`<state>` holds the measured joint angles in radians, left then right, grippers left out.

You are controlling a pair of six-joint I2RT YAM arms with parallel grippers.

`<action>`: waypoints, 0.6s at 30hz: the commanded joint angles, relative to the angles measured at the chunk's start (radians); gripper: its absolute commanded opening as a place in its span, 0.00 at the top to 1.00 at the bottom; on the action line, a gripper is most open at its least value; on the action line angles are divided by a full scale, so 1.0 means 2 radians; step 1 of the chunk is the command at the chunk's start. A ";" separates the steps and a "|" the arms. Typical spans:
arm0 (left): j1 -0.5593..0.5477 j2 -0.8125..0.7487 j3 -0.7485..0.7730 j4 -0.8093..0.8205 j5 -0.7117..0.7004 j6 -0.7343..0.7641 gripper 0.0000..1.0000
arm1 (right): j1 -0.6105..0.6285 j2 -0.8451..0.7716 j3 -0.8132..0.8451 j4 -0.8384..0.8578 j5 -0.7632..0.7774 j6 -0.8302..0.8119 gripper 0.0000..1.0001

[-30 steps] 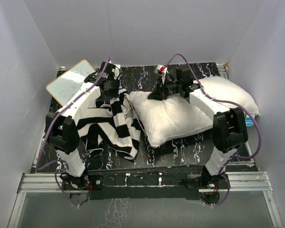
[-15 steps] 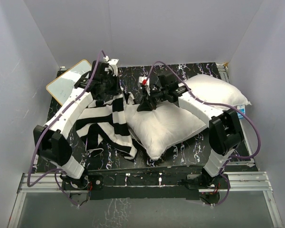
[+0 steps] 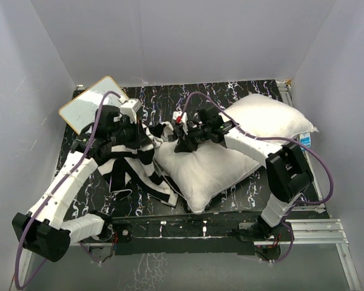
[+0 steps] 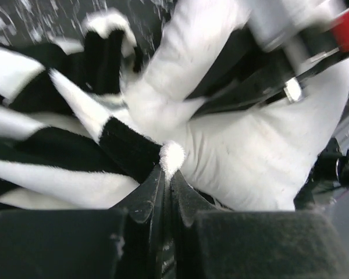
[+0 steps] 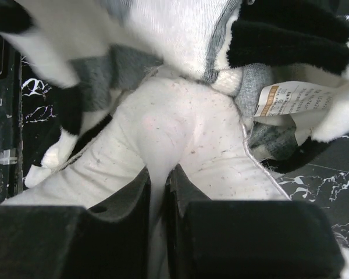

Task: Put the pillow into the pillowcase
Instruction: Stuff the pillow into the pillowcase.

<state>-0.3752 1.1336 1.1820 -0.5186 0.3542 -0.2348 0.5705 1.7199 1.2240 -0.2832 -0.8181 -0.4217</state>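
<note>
Squarely inside the right end effector (image 5: 158, 177) sits a pillow (image 5: 180, 133) fold.

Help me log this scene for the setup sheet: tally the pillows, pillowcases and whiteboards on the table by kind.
White pillow: 1
Striped pillowcase: 1
Whiteboard: 1
Total: 3

Clamped tight: left claw (image 4: 166, 174), right claw (image 5: 159, 181).
</note>
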 commanded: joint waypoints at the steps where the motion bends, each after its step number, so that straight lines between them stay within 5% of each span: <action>1: 0.001 -0.008 -0.077 0.011 0.053 -0.046 1.00 | 0.000 -0.033 -0.012 0.025 -0.012 -0.011 0.92; 8: 0.001 -0.008 -0.095 0.043 0.062 -0.076 0.99 | 0.058 -0.052 -0.013 0.037 -0.029 -0.025 0.92; 14: 0.001 0.004 -0.040 0.076 0.079 -0.091 1.00 | 0.086 -0.015 0.093 0.029 0.071 0.019 0.92; 18: 0.001 -0.004 -0.015 0.096 0.100 -0.097 1.00 | 0.046 0.009 0.130 0.081 0.167 0.069 0.92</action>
<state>-0.3748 1.1557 1.0786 -0.4023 0.4686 -0.4023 0.7444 1.7168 1.3666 -0.3080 -0.6788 -0.4046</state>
